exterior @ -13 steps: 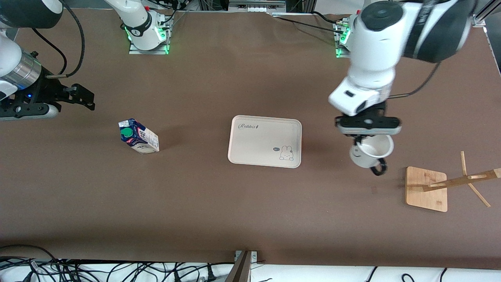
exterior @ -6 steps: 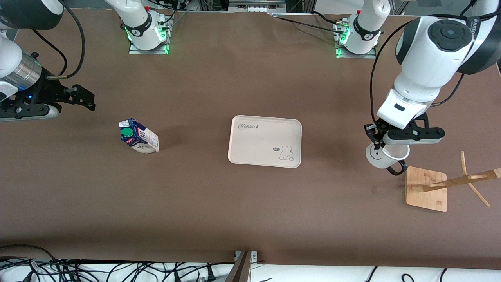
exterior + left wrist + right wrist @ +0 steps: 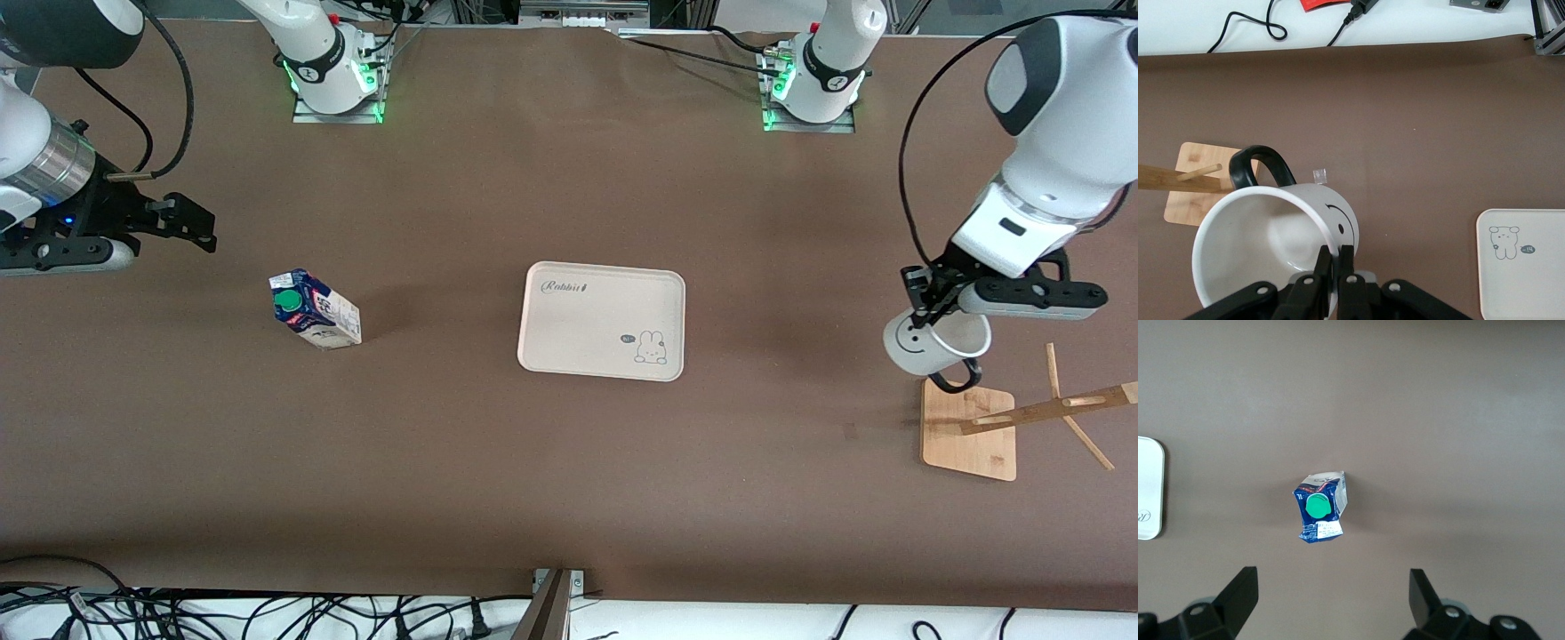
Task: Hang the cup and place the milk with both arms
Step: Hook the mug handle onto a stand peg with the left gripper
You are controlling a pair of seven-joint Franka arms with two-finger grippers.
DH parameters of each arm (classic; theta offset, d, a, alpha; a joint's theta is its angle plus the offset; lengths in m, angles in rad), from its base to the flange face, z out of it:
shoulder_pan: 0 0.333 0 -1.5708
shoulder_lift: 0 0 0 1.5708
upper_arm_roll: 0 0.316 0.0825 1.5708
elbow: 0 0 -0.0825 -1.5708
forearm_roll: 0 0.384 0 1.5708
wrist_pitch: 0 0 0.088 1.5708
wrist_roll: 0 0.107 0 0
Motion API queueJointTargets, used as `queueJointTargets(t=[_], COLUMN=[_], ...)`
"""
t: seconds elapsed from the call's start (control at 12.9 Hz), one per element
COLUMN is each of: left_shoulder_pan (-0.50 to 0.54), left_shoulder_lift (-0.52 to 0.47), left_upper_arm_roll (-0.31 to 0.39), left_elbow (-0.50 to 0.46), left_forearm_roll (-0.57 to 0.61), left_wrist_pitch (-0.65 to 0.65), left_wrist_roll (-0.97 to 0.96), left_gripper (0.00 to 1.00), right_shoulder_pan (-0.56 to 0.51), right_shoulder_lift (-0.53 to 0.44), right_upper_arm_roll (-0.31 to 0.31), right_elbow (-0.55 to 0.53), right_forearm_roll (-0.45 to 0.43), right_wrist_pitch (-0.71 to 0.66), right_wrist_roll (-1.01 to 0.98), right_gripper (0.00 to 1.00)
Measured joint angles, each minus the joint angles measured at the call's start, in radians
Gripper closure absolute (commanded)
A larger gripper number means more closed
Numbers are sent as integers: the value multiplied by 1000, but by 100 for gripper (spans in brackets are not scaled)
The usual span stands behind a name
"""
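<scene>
My left gripper (image 3: 931, 308) is shut on the rim of the white smiley cup (image 3: 925, 348) and holds it tilted in the air over the edge of the wooden rack's base (image 3: 969, 431). In the left wrist view the fingers (image 3: 1346, 257) pinch the cup's wall (image 3: 1265, 233), and its black handle (image 3: 1258, 167) is close to a rack peg (image 3: 1198, 173). The milk carton (image 3: 316, 311) stands on the table toward the right arm's end. My right gripper (image 3: 191, 222) waits open over the table near it, and the carton (image 3: 1319, 507) shows between its spread fingers (image 3: 1241, 590).
A cream tray (image 3: 602, 356) with a rabbit print lies mid-table and also shows in the left wrist view (image 3: 1488, 280). The rack's slanted wooden post and pegs (image 3: 1058, 409) rise from its base. Cables lie along the table's edge nearest the front camera.
My left arm has carried the cup from beside the tray toward the left arm's end of the table, to the rack base. The right arm and the milk have not moved.
</scene>
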Motion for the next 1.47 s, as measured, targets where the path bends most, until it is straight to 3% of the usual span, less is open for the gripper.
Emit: queueJointTargets(t=[0.39, 0.7, 0.93, 1.47], left_shoulder_pan=[79, 148, 160, 158], left_shoulder_lift=[-16, -21, -13, 17], left_upper_arm_roll=[1, 15, 45, 46], left_elbow=[0, 1, 0, 0], left_forearm_roll=[-4, -81, -142, -148], left_wrist_pitch=[-12, -17, -11, 56], left_wrist_roll=[198, 305, 365, 395], left_gripper=[100, 100, 100, 100], right_shoulder_pan=[0, -1, -1, -1], right_shoulder_lift=[0, 0, 0, 0], right_upper_arm_roll=[0, 0, 0, 0], right_elbow=[0, 0, 0, 1], right_forearm_roll=[0, 0, 0, 0], right_wrist_pitch=[0, 0, 1, 5], right_wrist_roll=[0, 0, 0, 0], right_gripper=[0, 0, 0, 0])
